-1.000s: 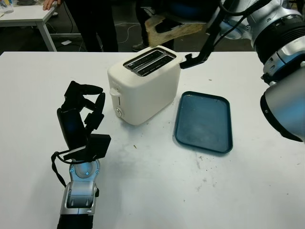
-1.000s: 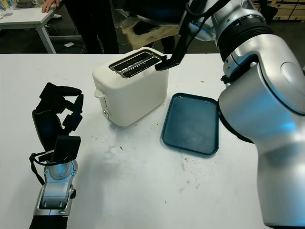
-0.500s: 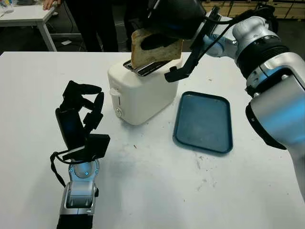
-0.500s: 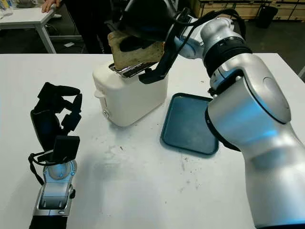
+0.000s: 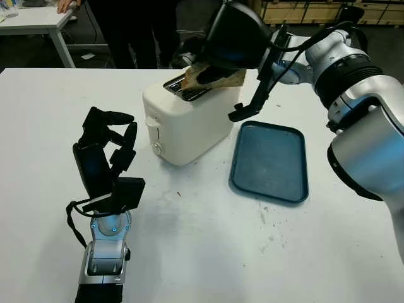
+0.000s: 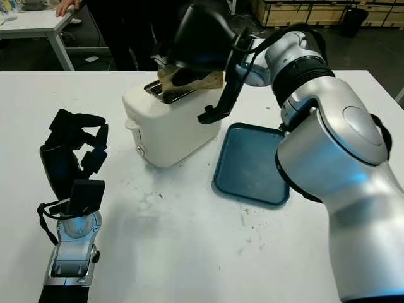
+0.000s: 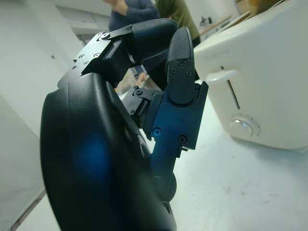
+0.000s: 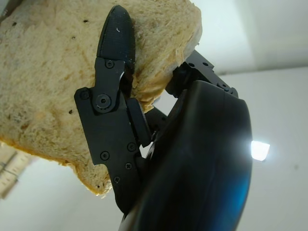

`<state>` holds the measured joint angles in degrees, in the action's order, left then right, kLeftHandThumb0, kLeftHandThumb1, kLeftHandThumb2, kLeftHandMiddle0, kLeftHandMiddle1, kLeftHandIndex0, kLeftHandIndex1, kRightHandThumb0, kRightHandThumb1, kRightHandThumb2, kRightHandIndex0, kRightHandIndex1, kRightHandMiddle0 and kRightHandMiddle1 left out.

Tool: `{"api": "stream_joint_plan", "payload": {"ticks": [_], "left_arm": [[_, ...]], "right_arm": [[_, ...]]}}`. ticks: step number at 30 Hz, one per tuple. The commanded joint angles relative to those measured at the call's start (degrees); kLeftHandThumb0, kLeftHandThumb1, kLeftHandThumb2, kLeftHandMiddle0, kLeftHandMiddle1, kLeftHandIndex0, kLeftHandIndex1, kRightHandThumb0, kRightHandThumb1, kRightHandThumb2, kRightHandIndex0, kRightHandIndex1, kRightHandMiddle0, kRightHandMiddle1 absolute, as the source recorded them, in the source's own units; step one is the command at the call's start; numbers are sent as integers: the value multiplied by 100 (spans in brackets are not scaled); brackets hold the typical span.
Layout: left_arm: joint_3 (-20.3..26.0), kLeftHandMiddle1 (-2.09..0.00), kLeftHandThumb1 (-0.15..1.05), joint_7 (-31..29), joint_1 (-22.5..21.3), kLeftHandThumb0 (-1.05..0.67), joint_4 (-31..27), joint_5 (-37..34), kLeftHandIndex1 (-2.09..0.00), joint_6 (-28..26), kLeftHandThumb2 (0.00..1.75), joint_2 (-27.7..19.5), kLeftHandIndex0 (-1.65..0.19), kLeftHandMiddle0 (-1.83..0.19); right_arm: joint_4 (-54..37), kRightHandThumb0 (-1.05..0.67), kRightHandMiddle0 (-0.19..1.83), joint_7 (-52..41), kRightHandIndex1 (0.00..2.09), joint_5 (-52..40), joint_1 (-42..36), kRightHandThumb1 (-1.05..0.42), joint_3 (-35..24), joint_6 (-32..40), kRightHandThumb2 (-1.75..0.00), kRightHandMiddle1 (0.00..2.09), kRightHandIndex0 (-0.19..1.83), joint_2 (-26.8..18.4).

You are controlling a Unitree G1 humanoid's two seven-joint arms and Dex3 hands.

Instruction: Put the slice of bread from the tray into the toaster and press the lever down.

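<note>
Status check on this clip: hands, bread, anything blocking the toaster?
Right hand grips bread at toaster slot. Left hand curled, empty, beside toaster. Tray bare. Lever not yet pressed, nothing blocking.

Bread slice (image 5: 218, 74) lower (into toaster (image 5: 189, 117))

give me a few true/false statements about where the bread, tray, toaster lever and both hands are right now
1. The right hand grips the bread over the toaster. True.
2. Bread lies on the tray. False: the tray holds none.
3. The left hand presses the lever. False: it is beside the toaster, apart from it, fingers curled, holding nothing.
4. The tray lies beside the toaster. True.
5. The lever is pressed down. False: it sits at the top of its slot.
</note>
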<state>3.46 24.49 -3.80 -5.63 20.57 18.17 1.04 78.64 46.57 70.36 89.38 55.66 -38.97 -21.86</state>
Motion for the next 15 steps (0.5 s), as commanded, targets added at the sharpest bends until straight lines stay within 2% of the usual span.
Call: {"api": "stream_joint_plan", "payload": {"ticks": [1, 8, 15], "left_arm": [[0, -175, 92, -11, 59, -48, -63, -34, -143, -13, 28, 18, -60, -73], [3, -175, 92, 26, 60, -47, -61, 23, -143, -6, 28, 21, -59, -72], [17, -174, 92, 24, 46, -47, -33, -13, -143, 21, 27, 21, -59, -73]], "right_arm": [[4, -60, 88, 240, 175, 222, 228, -92, 209, 216, -61, 175, 122, -58], [38, -62, 87, 459, 175, 550, 356, -92, 547, 465, -51, 175, 119, -68], [45, -62, 86, 674, 175, 664, 461, -92, 679, 567, -64, 175, 119, -111]]}}
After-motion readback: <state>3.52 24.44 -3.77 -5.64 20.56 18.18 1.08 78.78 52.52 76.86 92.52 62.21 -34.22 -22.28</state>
